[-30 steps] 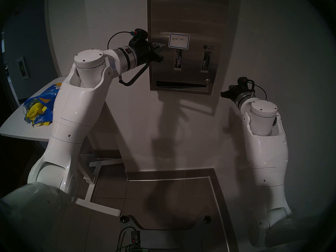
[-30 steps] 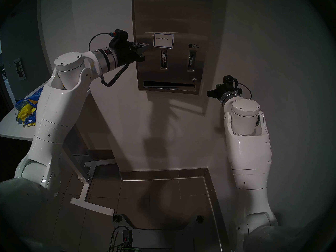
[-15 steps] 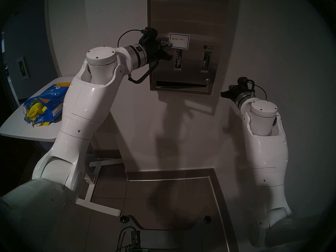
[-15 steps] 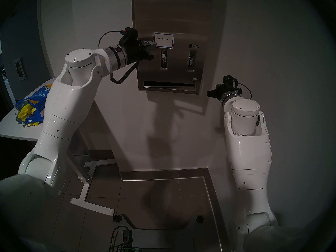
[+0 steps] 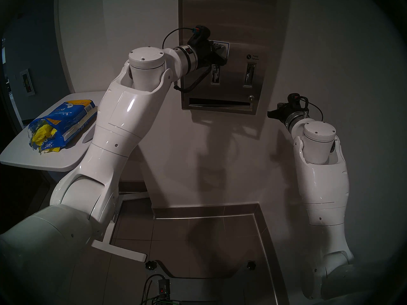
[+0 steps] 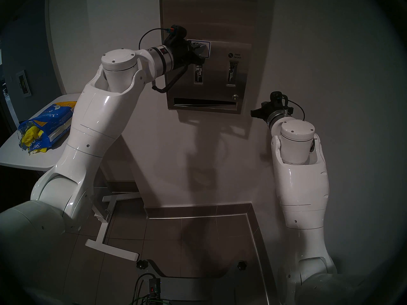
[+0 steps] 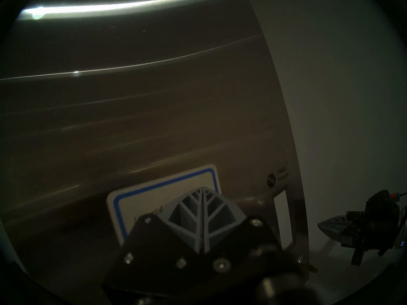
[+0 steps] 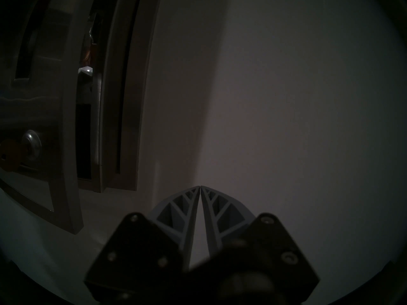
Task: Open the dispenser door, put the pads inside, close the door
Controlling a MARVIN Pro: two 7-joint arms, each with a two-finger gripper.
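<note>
The steel dispenser door (image 5: 235,84) hangs on the wall, also in the head right view (image 6: 220,88). My left gripper (image 5: 222,52) is shut and empty, with its tips in front of the blue-bordered label (image 7: 163,193), covering most of it. In the left wrist view its fingertips (image 7: 202,189) are pressed together. My right gripper (image 5: 269,114) is shut and empty (image 8: 200,186), just right of the door's lower right corner and the key lock (image 8: 33,144). The yellow pads (image 5: 41,134) stick out of a torn blue bag on the side table.
The blue printed bag (image 5: 66,119) lies on a white side table (image 5: 22,157) at the left, beside my left arm. A key (image 8: 8,155) sits in the lock. A dark gap (image 8: 83,139) shows along the door's right edge. The table's white legs (image 5: 119,251) stand on the tiled floor.
My left arm has swung right, carrying its shut gripper from the door's left edge across to the label. The right arm has not moved.
</note>
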